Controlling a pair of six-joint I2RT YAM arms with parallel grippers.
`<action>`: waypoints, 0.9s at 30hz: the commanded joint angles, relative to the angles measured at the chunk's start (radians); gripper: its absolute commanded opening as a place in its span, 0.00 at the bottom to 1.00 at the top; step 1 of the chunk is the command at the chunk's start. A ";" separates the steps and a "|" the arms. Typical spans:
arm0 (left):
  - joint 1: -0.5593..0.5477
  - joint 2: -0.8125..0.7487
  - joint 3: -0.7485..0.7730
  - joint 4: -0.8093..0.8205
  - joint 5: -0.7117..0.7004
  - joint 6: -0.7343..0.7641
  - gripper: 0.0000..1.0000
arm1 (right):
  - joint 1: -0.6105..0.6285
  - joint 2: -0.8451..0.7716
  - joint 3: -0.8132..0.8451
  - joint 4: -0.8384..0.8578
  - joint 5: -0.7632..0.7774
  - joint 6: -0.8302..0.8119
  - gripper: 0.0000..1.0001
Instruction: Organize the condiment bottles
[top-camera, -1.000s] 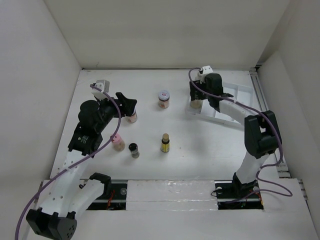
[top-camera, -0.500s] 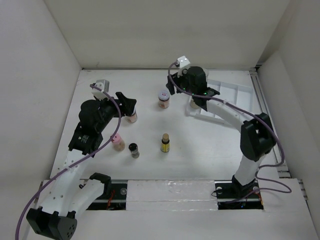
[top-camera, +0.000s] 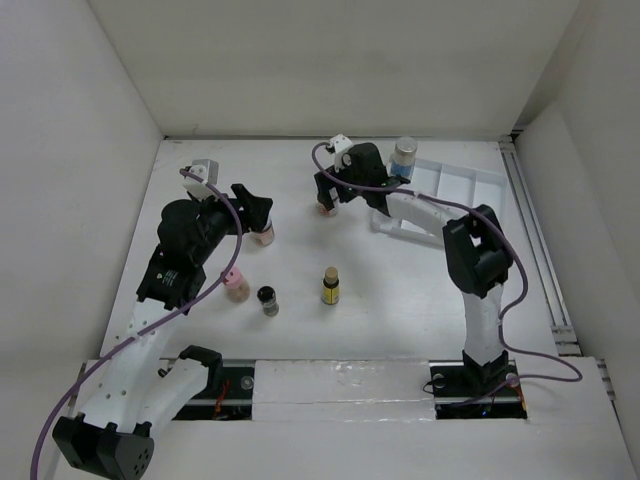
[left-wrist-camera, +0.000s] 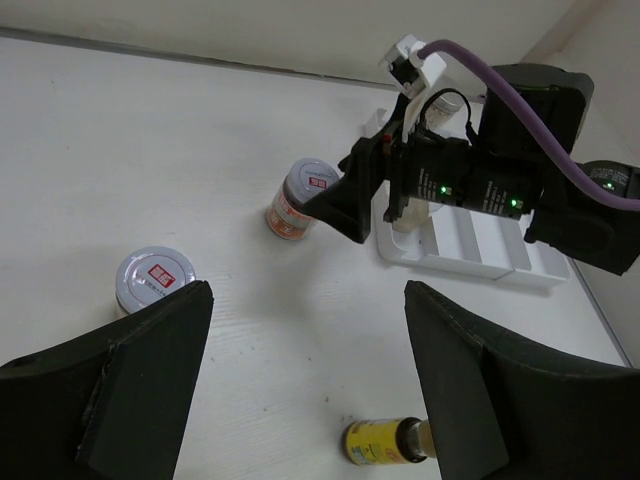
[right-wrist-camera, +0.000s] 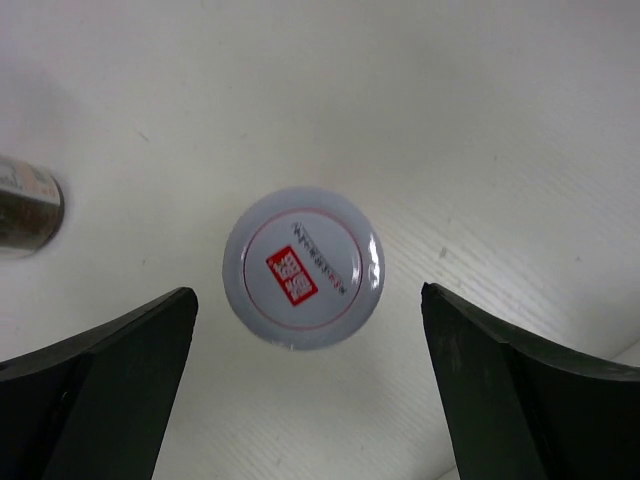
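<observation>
A silver-capped jar (right-wrist-camera: 303, 266) with a red label stands on the white table, and my right gripper (right-wrist-camera: 307, 300) hangs open straight above it, one finger on each side. In the top view this jar (top-camera: 326, 207) is half hidden under that gripper (top-camera: 328, 192). A blue-labelled jar (top-camera: 404, 155) stands at the left end of the white tray (top-camera: 455, 190). My left gripper (top-camera: 258, 212) is open and empty beside a second silver-capped jar (left-wrist-camera: 153, 280). The yellow bottle (top-camera: 330, 286), pink-capped bottle (top-camera: 233, 283) and black-capped bottle (top-camera: 267, 298) stand mid-table.
White walls close in the table on the left, back and right. The right arm (left-wrist-camera: 500, 175) stretches over the tray's left end. A metal rail (top-camera: 535, 235) runs along the right side. Part of another jar (right-wrist-camera: 25, 210) shows at the right wrist view's left edge.
My right gripper has left the tray's left end and swung left over the silver-capped jar, leaving the blue-labelled jar standing in the tray. The left arm has not moved.
</observation>
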 joint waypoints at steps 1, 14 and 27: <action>-0.002 -0.016 0.013 0.023 0.014 -0.005 0.74 | -0.002 0.044 0.117 0.026 -0.016 -0.017 0.98; -0.002 -0.016 0.013 0.023 0.014 -0.005 0.74 | 0.018 0.132 0.172 -0.023 0.033 -0.017 0.69; -0.002 -0.036 0.004 0.032 0.014 -0.005 0.74 | -0.045 -0.361 0.036 0.141 0.054 -0.008 0.51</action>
